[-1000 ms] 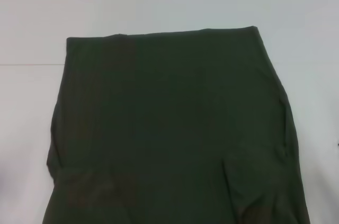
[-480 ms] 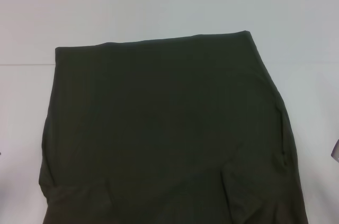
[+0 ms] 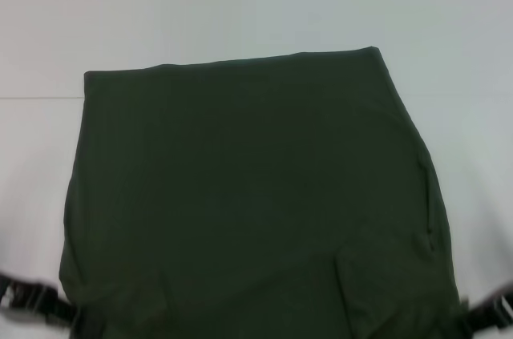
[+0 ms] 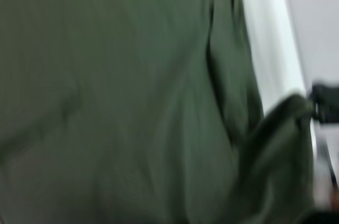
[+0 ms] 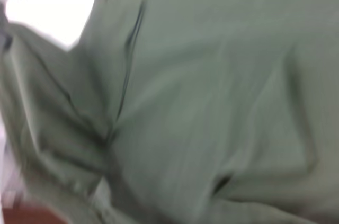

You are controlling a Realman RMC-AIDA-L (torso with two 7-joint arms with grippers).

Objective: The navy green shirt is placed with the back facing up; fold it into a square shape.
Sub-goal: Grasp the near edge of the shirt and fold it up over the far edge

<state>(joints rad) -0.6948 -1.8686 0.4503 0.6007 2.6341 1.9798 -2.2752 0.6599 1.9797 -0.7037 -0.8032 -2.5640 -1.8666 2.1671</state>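
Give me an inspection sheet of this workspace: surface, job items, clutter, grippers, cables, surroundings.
Surface: white table, bare around the cloth.
Job's things: navy green shirt lying flat, plain side up, far edge straight, creases near the robot's side; no lettering seen.
Clutter: nothing seen.
Grippers: left gripper and right gripper at the shirt's near corners, one on each side.
Cables: nothing seen.
Surroundings: a blurred reddish-brown area beyond the table.

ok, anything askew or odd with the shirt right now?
Slightly. The dark olive-green cloth shirt lies plain side up on the white table, but its far edge slants, the right corner farther away than the left. A crease runs up its near right part. Both pincers sit at its near corners, left and right.
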